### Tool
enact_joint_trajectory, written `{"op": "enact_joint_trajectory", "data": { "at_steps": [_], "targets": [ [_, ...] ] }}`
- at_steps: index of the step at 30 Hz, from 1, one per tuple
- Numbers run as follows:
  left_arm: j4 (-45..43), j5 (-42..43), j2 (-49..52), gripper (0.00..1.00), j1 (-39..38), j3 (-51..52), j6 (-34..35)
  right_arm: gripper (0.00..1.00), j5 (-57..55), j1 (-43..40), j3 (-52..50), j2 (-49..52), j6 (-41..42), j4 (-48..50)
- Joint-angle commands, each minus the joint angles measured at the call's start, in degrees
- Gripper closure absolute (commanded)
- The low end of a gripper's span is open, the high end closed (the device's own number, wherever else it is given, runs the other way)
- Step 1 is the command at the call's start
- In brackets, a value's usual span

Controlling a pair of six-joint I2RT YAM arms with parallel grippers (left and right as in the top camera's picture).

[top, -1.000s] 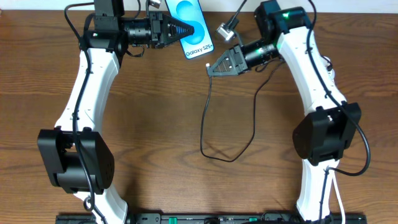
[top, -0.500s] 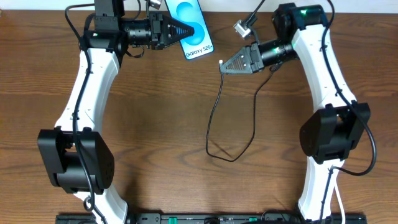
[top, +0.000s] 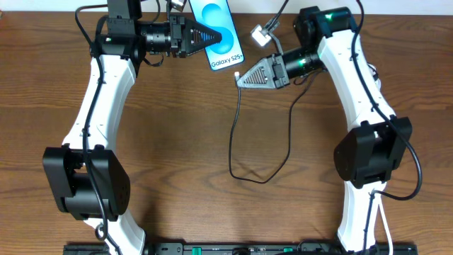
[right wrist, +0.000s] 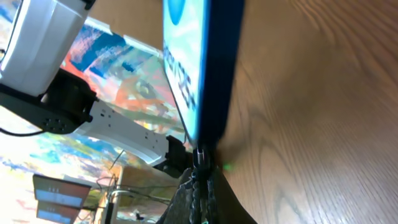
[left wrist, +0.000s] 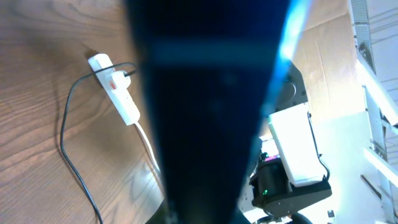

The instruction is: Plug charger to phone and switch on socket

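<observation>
Surface: a dark brown wood-grain surface (top: 177, 142) with one arm at each side (the wrist views catch a bright, cluttered room beyond its edge).
Right pincer: the right pincer (top: 239, 81) is closed on the connector end of the charger (top: 231, 142), with the tip pointing left and slightly down.
Phone from that pincer: the phone (top: 228, 53) lies just up and left of the tip. Its lower short edge is the nearest part, and in the right wrist view the connector looks to be at that edge. Whether it is seated I cannot tell.
Long axis: the phone runs from upper left to lower right in the overhead view, so its bottom edge faces the right pincer.
Left pincer: the left pincer (top: 205, 34) is clamped across the phone's middle and steadies it. The phone hangs well above the wood.
Nearer arm: the right arm carries the plug, so the push along the phone's axis looks to be its job.
Phone's look: slim, with dark edges and a pale screen bearing a bright blue-cyan swirl and "Galaxy S25+".
Charger's run: thin and black, it drops from the right pincer into a loose loop mid-surface, then climbs back toward the right arm.
Socket: the socket (left wrist: 118, 93) is white with a red switch and shows only in the left wrist view. A black lead is plugged in and its white cord (left wrist: 146, 140) trails away, well apart from both pincers.
</observation>
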State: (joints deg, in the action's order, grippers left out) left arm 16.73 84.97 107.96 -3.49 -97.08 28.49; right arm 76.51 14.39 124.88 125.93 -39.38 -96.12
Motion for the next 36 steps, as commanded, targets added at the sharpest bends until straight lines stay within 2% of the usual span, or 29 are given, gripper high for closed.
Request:
{"op": "enact_joint_trajectory", "data": {
  "at_steps": [1,7,14,25,36],
  "targets": [
    [-0.13,3.34,-1.07,0.93,-0.2,-0.83,-1.88,0.99,4.28,1.09,0.68,-1.77,-1.31,0.83],
    [-0.13,4.17,-1.07,0.93,-0.2,-0.83,-1.92,0.99,4.92,1.29,0.68,-1.77,2.16,2.95],
    [-0.11,5.05,-1.07,0.93,-0.2,-0.83,-2.78,0.99,5.81,1.86,0.68,-1.77,2.56,3.56],
    [-0.11,5.05,-1.07,0.93,-0.24,-0.83,-3.17,0.99,5.92,2.69,0.68,-1.77,10.58,10.64],
    [-0.15,4.96,-1.07,0.93,-0.17,-0.83,-5.97,0.99,2.93,2.71,0.68,-1.77,12.98,10.36]
  ]
}}
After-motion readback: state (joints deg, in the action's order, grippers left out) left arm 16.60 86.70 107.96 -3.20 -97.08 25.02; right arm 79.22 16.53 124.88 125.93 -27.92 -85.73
